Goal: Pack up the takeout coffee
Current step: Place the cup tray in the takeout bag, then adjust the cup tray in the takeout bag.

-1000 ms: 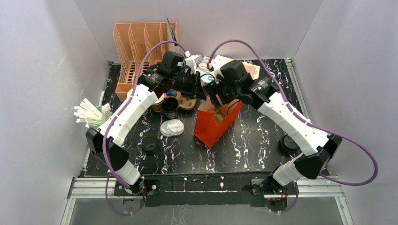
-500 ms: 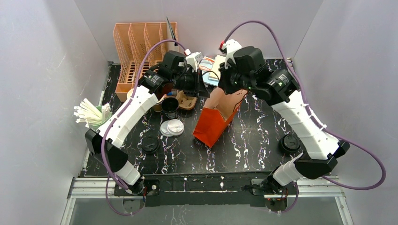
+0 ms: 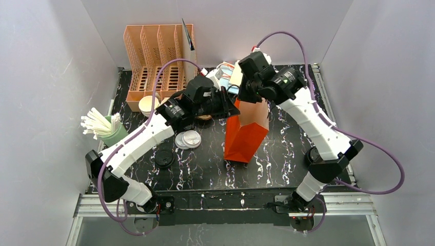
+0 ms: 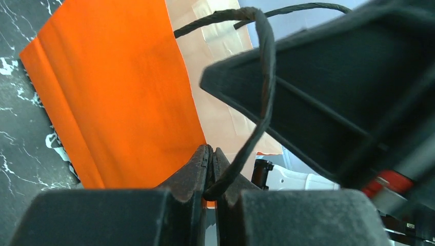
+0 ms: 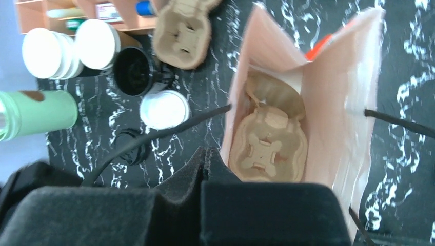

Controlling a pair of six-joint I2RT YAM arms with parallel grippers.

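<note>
A black table point(image 3: 205, 169) veined with white is shown. An orange bag point(image 3: 246, 134) is stood upright near its middle. White lids point(image 3: 188, 139) and a black lid point(image 3: 164, 158) are laid left of the bag. A green cup point(image 3: 114, 134) is set at the left edge and a rack point(image 3: 154, 51) at the back left. A black cup point(image 5: 134, 70) and a carrier point(image 5: 184, 28) are placed side by side.

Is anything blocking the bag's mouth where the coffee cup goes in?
Nothing visible covers the mouth of the orange bag. The left tool holds it by a handle; a pulp cup carrier lies at its bottom.
</note>
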